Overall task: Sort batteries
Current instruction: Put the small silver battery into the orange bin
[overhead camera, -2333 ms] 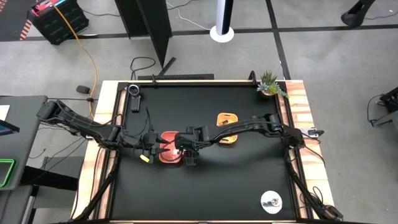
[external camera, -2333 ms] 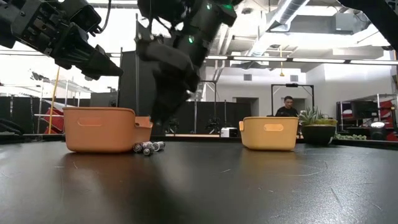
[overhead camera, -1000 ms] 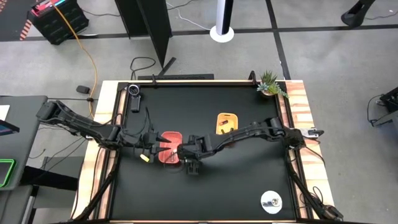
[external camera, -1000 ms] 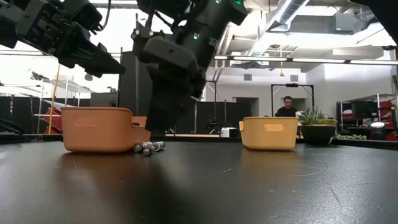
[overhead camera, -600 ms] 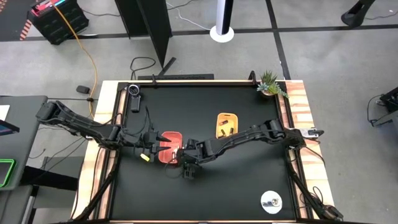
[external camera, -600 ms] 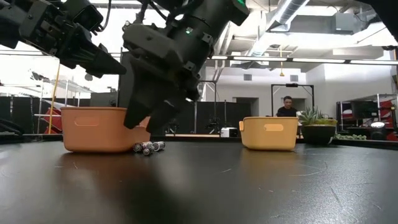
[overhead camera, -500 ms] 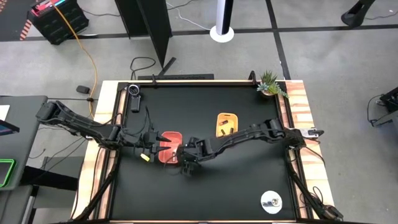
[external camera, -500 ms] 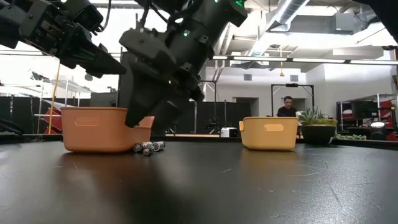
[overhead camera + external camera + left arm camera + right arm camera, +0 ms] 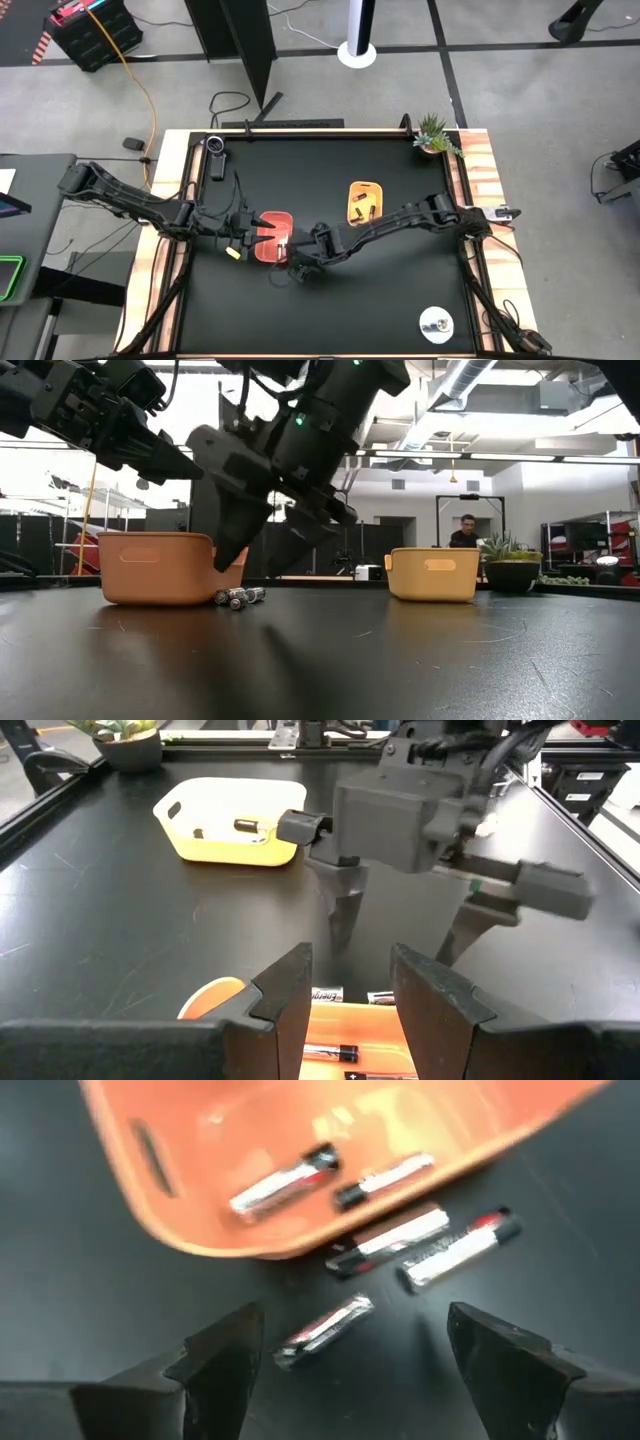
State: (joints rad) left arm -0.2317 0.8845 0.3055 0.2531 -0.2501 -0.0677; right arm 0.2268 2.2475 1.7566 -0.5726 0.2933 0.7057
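Right pincer, fingers apart, tilts down over loose batteries.

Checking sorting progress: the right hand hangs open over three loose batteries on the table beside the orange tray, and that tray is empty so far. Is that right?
Not quite. The orange tray is not empty: the right wrist view shows two batteries in it. The rest stands: the right hand hangs open over three loose batteries on the table beside that tray.

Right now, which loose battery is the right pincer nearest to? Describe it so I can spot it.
Start at the orange rounded tray. Three batteries lie on the black table just outside its wall. The silvery one lies alone between the right pincer's open fingers, apart from the side-by-side pair.
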